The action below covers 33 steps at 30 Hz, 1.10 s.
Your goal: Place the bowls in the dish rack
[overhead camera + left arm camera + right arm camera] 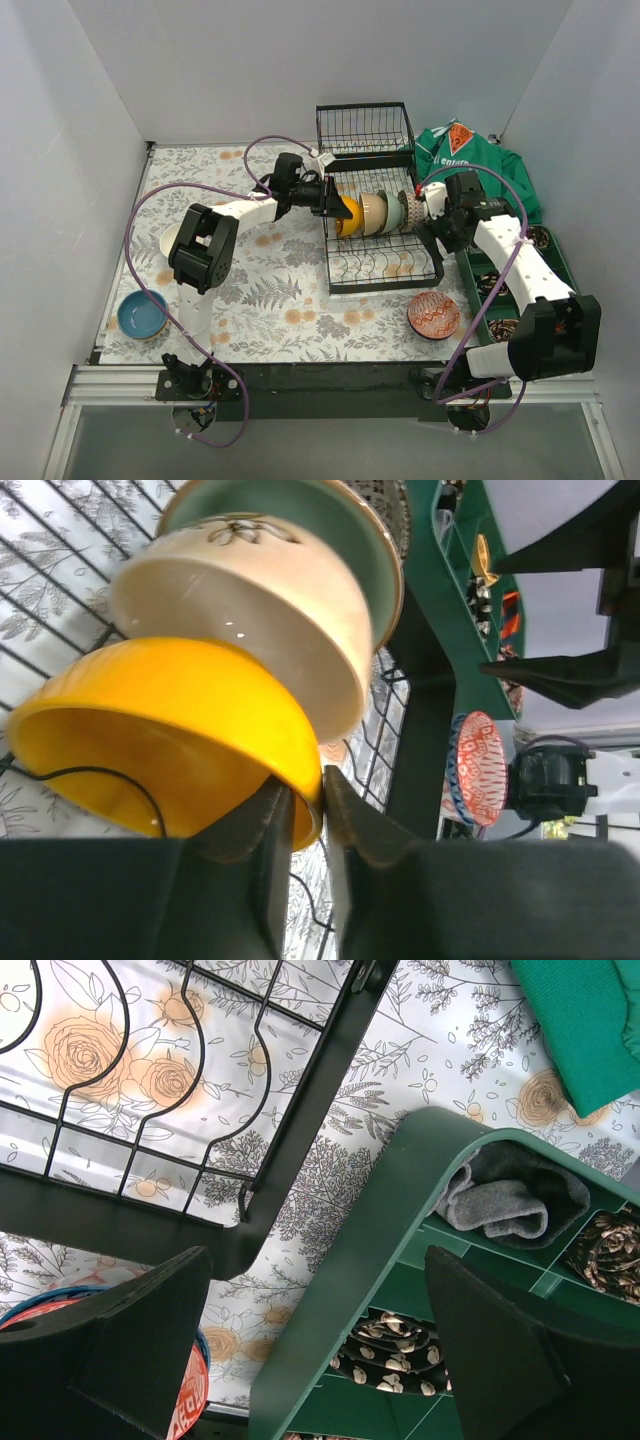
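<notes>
Well, my left pincer (308, 788) is clamped on the rim of the yellow bowl (170, 730), one finger inside and one outside. That bowl stands on edge in the dish rack (385, 265), near the middle of the surface (260, 290), touching the cream bowl (250, 610). The mint green bowl (372, 555) is to the right of them. My right pincer (320, 1350) gapes wide and holds nothing, over the rack's corner and the green tray (400, 1190). A red patterned bowl (433, 315) lies by the near edge, and a blue bowl (142, 315) sits at the near left corner.

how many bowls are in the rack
4 in the rack, one row: yellow bowl pinched by the left gripper, then cream, green, patterned; others may be hidden.
</notes>
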Motion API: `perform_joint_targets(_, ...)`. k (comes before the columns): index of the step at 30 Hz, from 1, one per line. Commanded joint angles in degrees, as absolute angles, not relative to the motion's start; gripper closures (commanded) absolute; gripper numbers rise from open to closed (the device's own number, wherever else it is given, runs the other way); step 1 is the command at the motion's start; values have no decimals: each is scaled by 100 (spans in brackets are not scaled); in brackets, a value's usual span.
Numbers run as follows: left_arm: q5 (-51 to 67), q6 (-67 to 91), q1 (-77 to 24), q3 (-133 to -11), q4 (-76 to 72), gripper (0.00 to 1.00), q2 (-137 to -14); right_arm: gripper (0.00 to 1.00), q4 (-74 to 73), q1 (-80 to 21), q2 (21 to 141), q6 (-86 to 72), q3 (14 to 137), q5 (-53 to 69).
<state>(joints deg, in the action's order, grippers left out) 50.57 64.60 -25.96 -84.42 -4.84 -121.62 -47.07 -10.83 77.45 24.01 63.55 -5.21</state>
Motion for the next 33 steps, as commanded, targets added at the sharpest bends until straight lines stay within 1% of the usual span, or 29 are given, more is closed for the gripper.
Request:
perform_joint_targets(1, 5282, 6872, -2584, -8395, -1035, 94, -12138, 4, -4781, -1055, 7875, 2399, 6715, -571)
perform_joint_targets(4, 5466, 7346, -2584, -8105, -1518, 100, -11980, 4, -4799, -1055, 7954, 2399, 6811, -597)
perform_joint_targets(9, 5677, 8014, -2514, -7647, -2301, 100, -11830, 4, -4843, -1055, 8051, 2408, 6926, -641)
perform_joint_targets(12, 6011, 9120, -2435, -7199, -3731, 100, -11935, 4, -4895, -1055, 8103, 2408, 6978, -650)
perform_joint_targets(13, 6099, 9428, -2417, -7137, -4518, 100, -11979, 4, -4922, -1055, 8121, 2417, 7005, -659)
perform_joint_targets(14, 6117, 9909, -2417, -7111, -4779, 100, -12023, 4, -4939, -1063, 8147, 2417, 7031, -668)
perform_joint_targets(20, 6459, 10984, -2417, -7400, -6080, 100, -12409, 4, -4975, -1055, 8270, 2443, 7145, -721)
perform_joint_targets(26, 6592, 11548, -2426, -7594, -6907, 100, -12910, 4, -5045, -1063, 8376, 2470, 7251, -773)
perform_joint_targets(33, 6724, 12506, -2417, -7787, -8487, 100, -13578, 5, -5089, -1072, 8481, 2487, 7269, -809)
